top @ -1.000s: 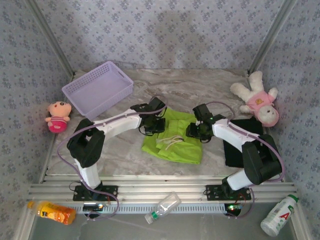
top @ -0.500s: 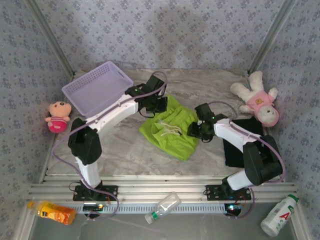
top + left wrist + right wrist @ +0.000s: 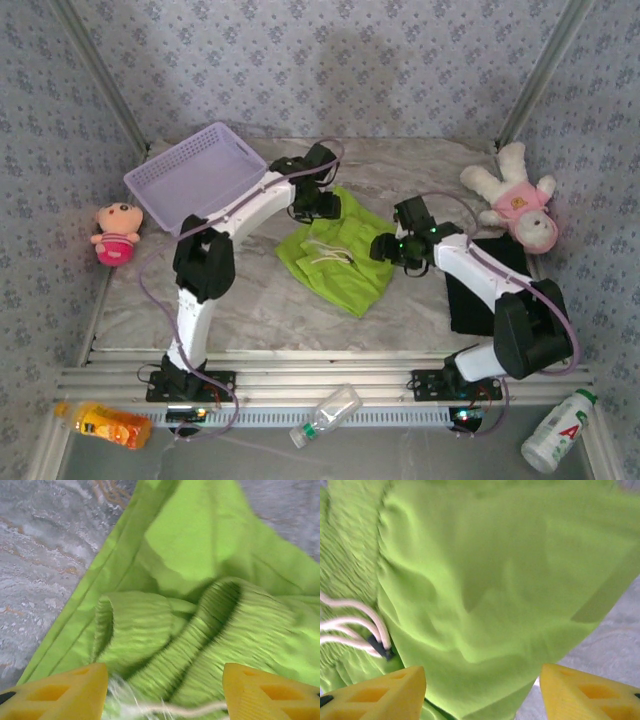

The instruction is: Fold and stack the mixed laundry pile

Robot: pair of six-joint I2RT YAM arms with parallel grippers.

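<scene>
Having opened, left gripper and right gripper overhang lime-green garment.

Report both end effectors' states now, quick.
Left end effector: open over the lime-green garment, holding nothing.
Right end effector: open over the same garment, holding nothing.
</scene>
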